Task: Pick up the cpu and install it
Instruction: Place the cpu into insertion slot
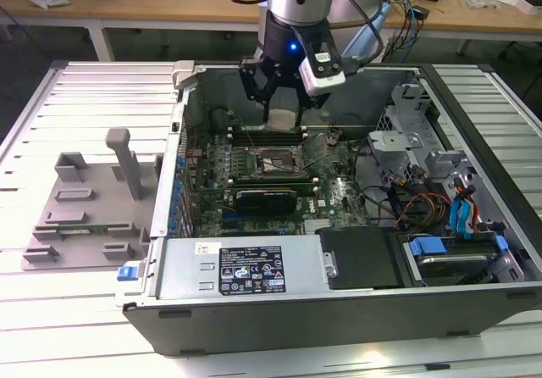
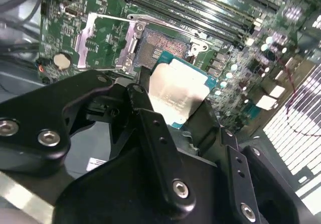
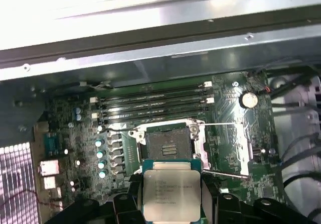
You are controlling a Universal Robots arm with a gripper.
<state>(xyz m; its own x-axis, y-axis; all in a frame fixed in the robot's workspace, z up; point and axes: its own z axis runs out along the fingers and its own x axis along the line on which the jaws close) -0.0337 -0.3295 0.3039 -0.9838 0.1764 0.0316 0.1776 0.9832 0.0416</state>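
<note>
One open computer case lies on its side on a slatted table, with the socket near the middle of its one green circuit board. Well apart from the socket, outside the case toward the exterior view's left, sits one grey plastic plate with upright blocks.

On the case's metal box, on the near side from the socket in the exterior view, are two labels: a black one with white print and symbols and a small white one, both too small to read.

The gripper hangs just above the socket, its two fingers clenched on opposite edges of the one cpu. The cpu is held clear of the socket, silver top up, and its lines of print cannot be made out.

The socket's metal frame is swung open. Beside the socket run four long dark slots; past the open frame sits one round silver battery.
</note>
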